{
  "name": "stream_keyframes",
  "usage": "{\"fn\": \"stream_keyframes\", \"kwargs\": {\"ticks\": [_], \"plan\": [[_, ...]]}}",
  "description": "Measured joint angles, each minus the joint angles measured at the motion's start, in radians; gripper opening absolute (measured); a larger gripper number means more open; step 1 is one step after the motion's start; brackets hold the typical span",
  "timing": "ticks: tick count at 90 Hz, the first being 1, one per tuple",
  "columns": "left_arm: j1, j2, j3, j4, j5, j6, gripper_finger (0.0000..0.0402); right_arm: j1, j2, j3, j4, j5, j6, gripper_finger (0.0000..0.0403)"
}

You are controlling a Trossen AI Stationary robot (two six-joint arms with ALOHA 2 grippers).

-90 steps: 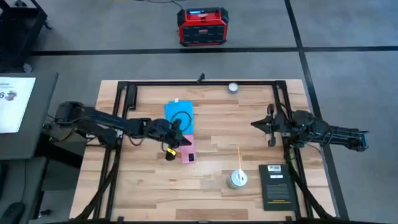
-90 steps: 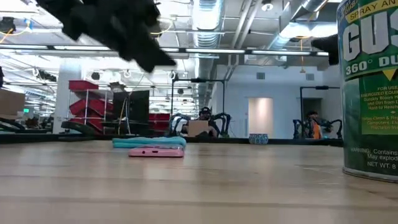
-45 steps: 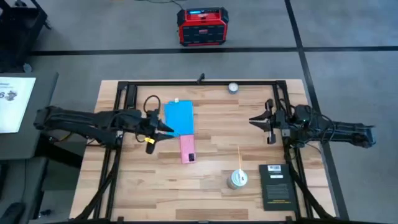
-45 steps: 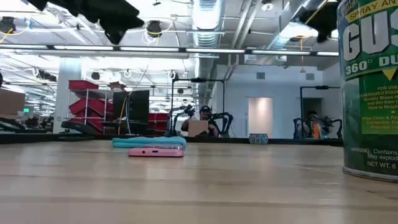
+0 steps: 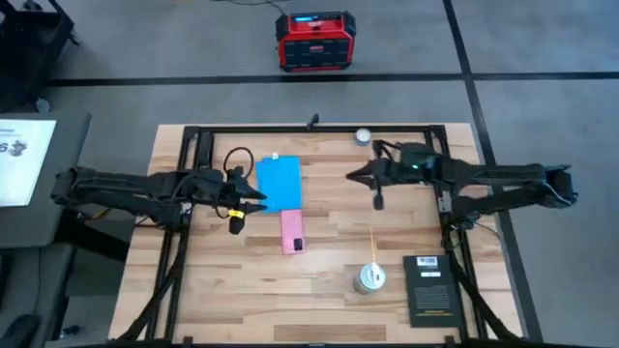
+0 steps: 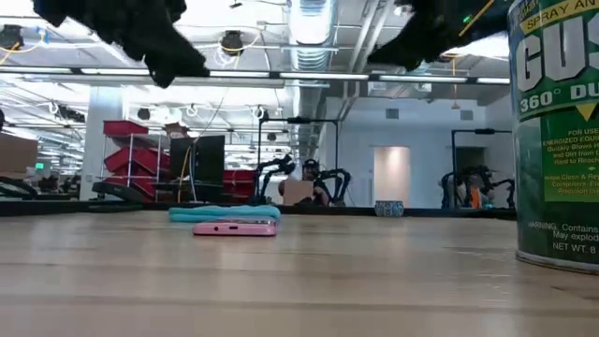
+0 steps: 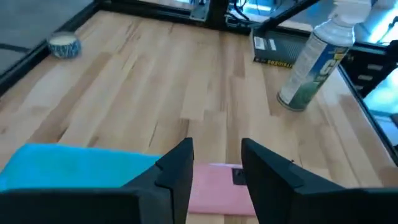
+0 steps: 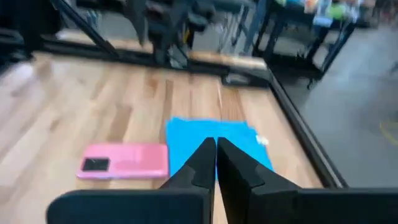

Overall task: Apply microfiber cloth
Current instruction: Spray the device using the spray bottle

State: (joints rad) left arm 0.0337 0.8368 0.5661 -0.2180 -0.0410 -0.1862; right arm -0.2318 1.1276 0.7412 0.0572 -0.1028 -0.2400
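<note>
Arms reach in from both sides above the wooden surface point(image 5: 319, 280). The left gripper point(image 5: 244, 204) hangs just beside the near left corner of the microfiber cloth point(image 5: 279, 182), its fingers point(image 7: 180, 171) spread a little with the pink phone point(image 5: 292, 231) showing through the gap in the left wrist view. The right gripper point(image 5: 364, 178) is stretched towards the middle of the surface, well apart from the cloth, with its fingers point(image 8: 202, 165) pressed together and pointing at the cloth.

Compared with half a second ago, the right arm has extended inward from the right frame rail towards the centre, while the left gripper has stayed in almost the same place beside the cloth. A second ago the left gripper was over the phone and the cloth's near edge; the phone now lies uncovered. Cloth and phone appear not to have shifted, though the low view only shows them edge-on.

One blue cloth lies flat on the left-centre part of the surface, its small white tag at the far edge, with one pink phone just beside its near right corner, possibly touching. One spray can point(image 5: 368, 278) stands near the front, one black booklet point(image 5: 428, 288) lies to its right, and one small round object point(image 5: 363, 136) sits by the far edge. One red box point(image 5: 314, 42) stands on the floor beyond.
</note>
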Motion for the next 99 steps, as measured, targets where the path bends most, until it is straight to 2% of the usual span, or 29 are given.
{"fn": "stream_keyframes", "kwargs": {"ticks": [8,22,31,46,54,64,77,89,99], "plan": [[0.009,0.001,-0.05,0.035,0.017,-0.042,0.0116,-0.019,0.051,0.005,0.001,0.0,0.017,0.0],[0.015,0.0,-0.156,0.188,0.082,-0.191,0.0116,-0.032,0.116,0.005,0.007,0.001,0.054,0.0],[0.015,0.0,-0.205,0.286,0.093,-0.311,0.0116,-0.013,0.165,0.005,0.03,0.002,0.057,0.0],[-0.001,0.0,-0.227,0.323,0.097,-0.453,0.0116,0.039,0.256,0.006,0.079,0.041,0.057,0.0],[-0.017,0.0,-0.229,0.32,0.097,-0.509,0.0116,0.064,0.291,0.006,0.08,0.098,0.066,0.0],[-0.029,0.0,-0.229,0.276,0.079,-0.562,0.0116,0.086,0.316,0.006,0.089,0.109,0.095,0.0],[-0.034,0.005,-0.23,0.21,0.038,-0.513,0.0115,0.115,0.319,0.006,0.097,0.11,0.109,0.0],[-0.034,0.042,-0.229,0.173,0.032,-0.479,0.0103,0.133,0.319,0.006,0.093,0.11,0.124,0.0],[-0.034,0.11,-0.238,0.173,0.041,-0.563,0.0089,0.151,0.345,0.007,0.095,0.11,0.148,0.0]]}}
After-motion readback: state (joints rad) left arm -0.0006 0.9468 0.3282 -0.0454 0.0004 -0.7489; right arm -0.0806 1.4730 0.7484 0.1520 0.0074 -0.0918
